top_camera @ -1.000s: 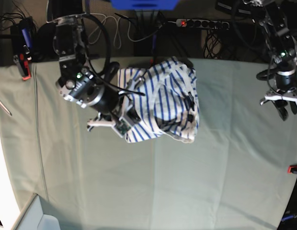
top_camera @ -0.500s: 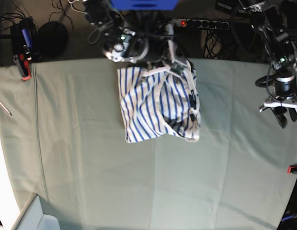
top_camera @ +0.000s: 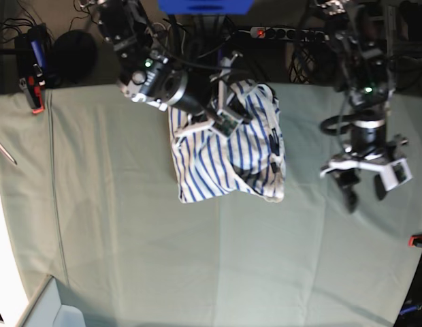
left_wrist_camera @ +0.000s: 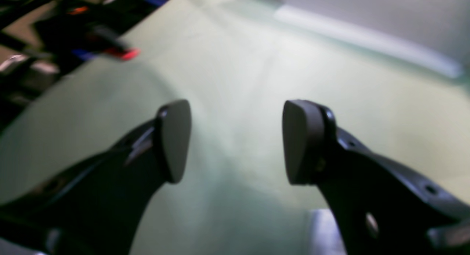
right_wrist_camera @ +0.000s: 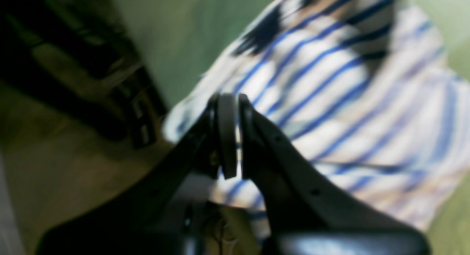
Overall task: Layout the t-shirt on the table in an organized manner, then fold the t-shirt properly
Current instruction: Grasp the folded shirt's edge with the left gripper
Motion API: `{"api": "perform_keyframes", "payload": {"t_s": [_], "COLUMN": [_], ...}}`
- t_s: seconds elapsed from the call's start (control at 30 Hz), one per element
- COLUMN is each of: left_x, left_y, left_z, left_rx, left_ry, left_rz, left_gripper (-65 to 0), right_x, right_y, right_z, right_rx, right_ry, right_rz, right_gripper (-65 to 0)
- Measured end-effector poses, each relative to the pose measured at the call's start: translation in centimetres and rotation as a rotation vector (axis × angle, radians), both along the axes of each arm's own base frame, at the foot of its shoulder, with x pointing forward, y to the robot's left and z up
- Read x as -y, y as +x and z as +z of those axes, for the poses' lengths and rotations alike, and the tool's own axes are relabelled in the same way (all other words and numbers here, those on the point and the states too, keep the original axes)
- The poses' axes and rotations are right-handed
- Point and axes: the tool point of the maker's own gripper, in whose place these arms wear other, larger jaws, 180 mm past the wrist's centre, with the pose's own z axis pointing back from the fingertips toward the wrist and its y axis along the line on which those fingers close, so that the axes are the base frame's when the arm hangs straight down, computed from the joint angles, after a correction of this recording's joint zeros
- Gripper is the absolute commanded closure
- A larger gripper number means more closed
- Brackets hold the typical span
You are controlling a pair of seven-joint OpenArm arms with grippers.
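T-shirt [top_camera: 228,146] soft, light, bunched – grab at edges/corners. R gripper [right_wrist_camera: 228,135] closed, holding nothing clear; L gripper [left_wrist_camera: 235,141] wide, empty – above table [top_camera: 197,259].

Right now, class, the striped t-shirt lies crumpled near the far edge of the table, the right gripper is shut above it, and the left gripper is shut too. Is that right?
Not quite. The left gripper is open: the left wrist view shows its pads apart over bare table, holding nothing. The rest stands: the t-shirt is crumpled near the far edge, with the right gripper shut above it.
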Motion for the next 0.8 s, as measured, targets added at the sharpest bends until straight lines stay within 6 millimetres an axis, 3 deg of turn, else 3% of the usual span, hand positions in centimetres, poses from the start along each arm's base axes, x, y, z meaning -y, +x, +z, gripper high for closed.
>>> {"api": "perform_keyframes", "payload": {"t_s": [0.2,0.27,0.3,0.47,0.6,0.7,0.8], "left_x": [11.2,14.0,14.4,13.6,11.0,7.8,6.0], "left_y": [1.5,1.5,1.6,1.9,1.7,3.0,3.5], "left_z": [0.0,-1.9,-3.2,-8.2,-11.6,-13.0,-13.6], "left_rx": [0.013,-0.038,-0.072,-0.193,-0.28,-0.304,-0.309], "left_ry": [-0.076,-0.099,-0.109,-0.104,-0.116,-0.123,-0.139], "left_rz": [-0.279,-0.35,-0.36,-0.339,-0.274,-0.19,-0.141], "left_gripper": [-27.6,-24.7,-23.9,-23.7,-23.7,-23.7,-23.7], "right_x": [0.6,0.8,0.8,1.0,1.2,1.9,1.6], "right_y": [0.1,-0.4,-0.8,-0.6,-0.9,-1.1,-1.0], "right_z": [-0.1,-0.5,-0.7,-0.8,-1.0,-1.5,-1.3], "right_rx": [-0.002,-0.016,-0.024,-0.022,-0.023,-0.034,-0.027], "right_ry": [-0.004,-0.011,-0.015,-0.019,-0.027,-0.052,-0.039], "right_rz": [-0.018,-0.016,-0.014,-0.015,-0.007,-0.008,-0.007], "right_gripper": [0.0,0.0,0.0,0.0,0.0,0.0,0.0]}}
